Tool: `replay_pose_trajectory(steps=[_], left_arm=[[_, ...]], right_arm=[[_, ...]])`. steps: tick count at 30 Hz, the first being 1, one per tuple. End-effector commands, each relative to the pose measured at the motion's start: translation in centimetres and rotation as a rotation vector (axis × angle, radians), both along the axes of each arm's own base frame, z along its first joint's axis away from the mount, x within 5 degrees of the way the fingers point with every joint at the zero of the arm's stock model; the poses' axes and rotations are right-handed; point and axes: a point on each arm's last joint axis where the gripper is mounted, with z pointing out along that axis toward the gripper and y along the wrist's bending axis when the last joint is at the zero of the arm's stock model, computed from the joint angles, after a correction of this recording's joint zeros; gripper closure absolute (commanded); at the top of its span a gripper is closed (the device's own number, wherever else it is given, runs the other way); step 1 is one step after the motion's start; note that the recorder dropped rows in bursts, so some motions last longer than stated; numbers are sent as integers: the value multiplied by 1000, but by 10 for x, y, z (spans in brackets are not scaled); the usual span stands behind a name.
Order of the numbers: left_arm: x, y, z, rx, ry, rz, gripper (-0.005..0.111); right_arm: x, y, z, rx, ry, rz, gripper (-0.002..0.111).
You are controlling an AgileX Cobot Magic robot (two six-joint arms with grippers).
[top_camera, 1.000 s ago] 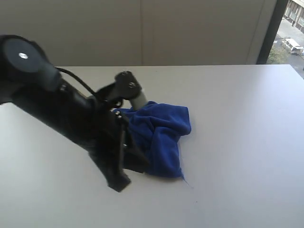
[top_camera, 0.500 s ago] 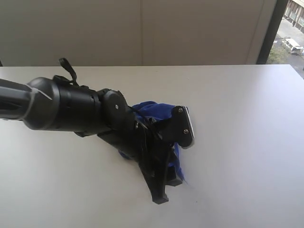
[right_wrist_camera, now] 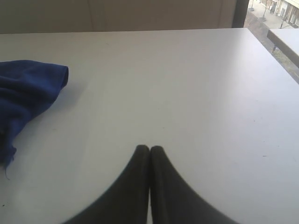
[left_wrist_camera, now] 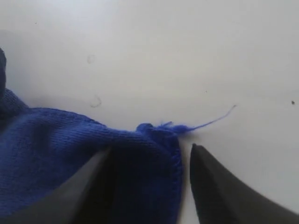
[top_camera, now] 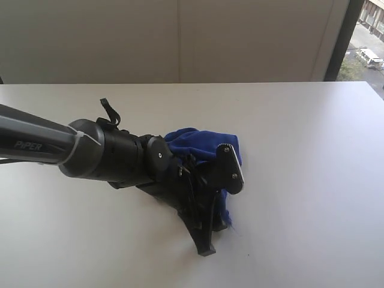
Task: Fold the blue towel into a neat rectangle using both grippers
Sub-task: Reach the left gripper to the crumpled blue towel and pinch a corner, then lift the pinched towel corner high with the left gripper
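Note:
The blue towel [top_camera: 201,141] lies crumpled in the middle of the white table [top_camera: 312,180], mostly covered by my left arm. My left gripper [top_camera: 219,210] is down at the towel's near corner and stands open. In the left wrist view the towel's hemmed corner [left_wrist_camera: 159,154] lies between the two dark fingers [left_wrist_camera: 215,186], and a loose thread [left_wrist_camera: 210,122] trails off onto the table. My right gripper [right_wrist_camera: 149,148] is shut with nothing in it, hovering over bare table well away from the towel [right_wrist_camera: 28,88]. It is out of the exterior view.
A beige wall [top_camera: 180,36] runs behind the table's far edge. A dark window frame [top_camera: 339,36] stands at the back right. Nothing else lies on the table.
My left arm has swung across the towel and come down at its near corner, so the fingers now straddle that corner. The towel has kept its shape.

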Motion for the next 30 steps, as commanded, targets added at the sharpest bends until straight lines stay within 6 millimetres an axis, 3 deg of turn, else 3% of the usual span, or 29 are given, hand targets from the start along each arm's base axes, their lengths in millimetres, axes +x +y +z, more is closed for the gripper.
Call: replay_pose_trajectory(steps=[1, 8, 11, 22, 30], left_arm=[[-3, 0, -13, 29, 30, -15, 69], [-4, -1, -15, 34, 40, -19, 107], [-3, -1, -2, 9, 17, -19, 107], [-15, 18, 122, -221, -231, -10, 107], [-1, 81, 195, -340, -389, 140, 107]], right_arm=[[0, 0, -1, 0, -8, 3, 108], [0, 0, -1, 0, -8, 3, 108], [0, 0, -1, 0, -8, 3, 108], [0, 0, -1, 0, -8, 3, 108], [0, 0, -1, 0, -8, 3, 108]])
